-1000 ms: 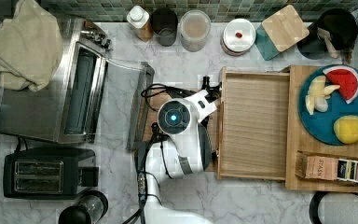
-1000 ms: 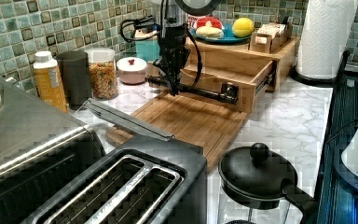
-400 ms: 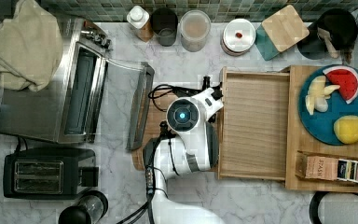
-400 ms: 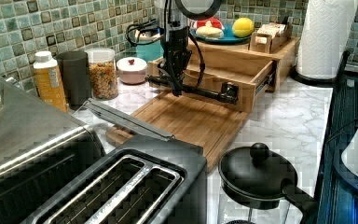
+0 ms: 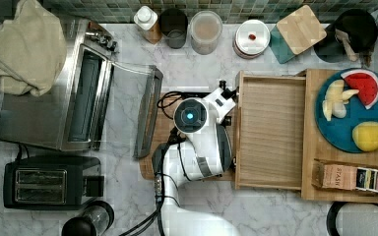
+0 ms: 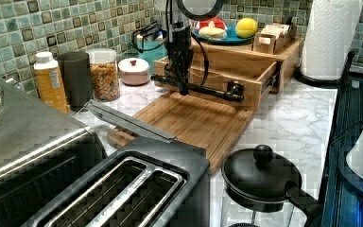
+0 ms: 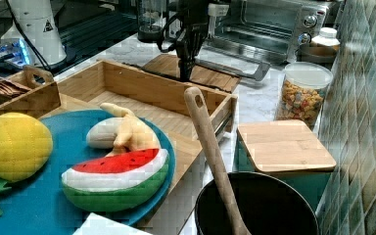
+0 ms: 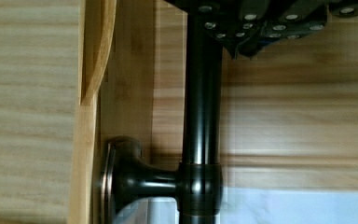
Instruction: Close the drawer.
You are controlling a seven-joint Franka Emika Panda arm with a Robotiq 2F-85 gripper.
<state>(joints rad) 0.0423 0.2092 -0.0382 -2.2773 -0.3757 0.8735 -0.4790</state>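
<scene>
While the drawer (image 5: 269, 132) is sitting pulled well out of its stand (image 5: 347, 169), over the cutting board's (image 6: 189, 120) far edge, the arm (image 5: 204, 147) is hanging straight down at its front, probably so a push can drive it home. Its long axis is lying along the stand's front, and its handled front is pointing toward the toaster oven (image 5: 74, 93). At the dark bar handle (image 6: 203, 89), the gripper (image 6: 183, 85) is touching the bar, though I cannot tell whether it is released or clenched.
</scene>
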